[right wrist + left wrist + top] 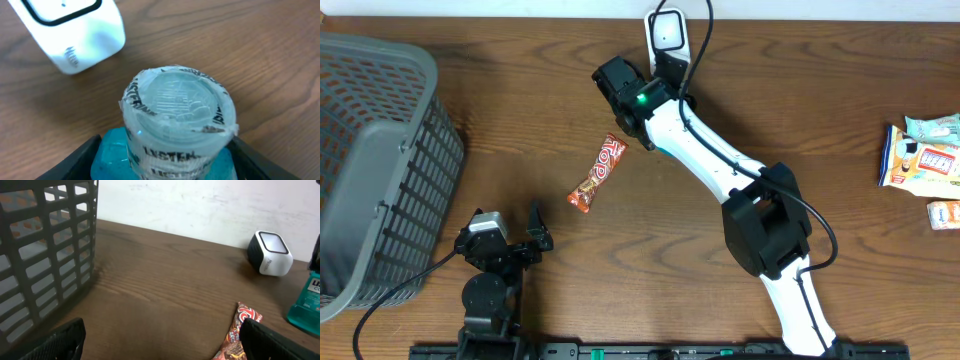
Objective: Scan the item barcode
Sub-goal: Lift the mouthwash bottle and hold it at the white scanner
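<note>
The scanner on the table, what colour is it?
The scanner is white; best in left wrist view.

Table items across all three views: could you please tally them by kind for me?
Basket: 1
Barcode scanner: 1
Candy bar: 1
Mouthwash bottle: 1
Snack packets: 3
Total: 7

Mock shop checkout: barcode scanner (669, 32), grey basket (420, 170), packaged snacks (920, 158).
</note>
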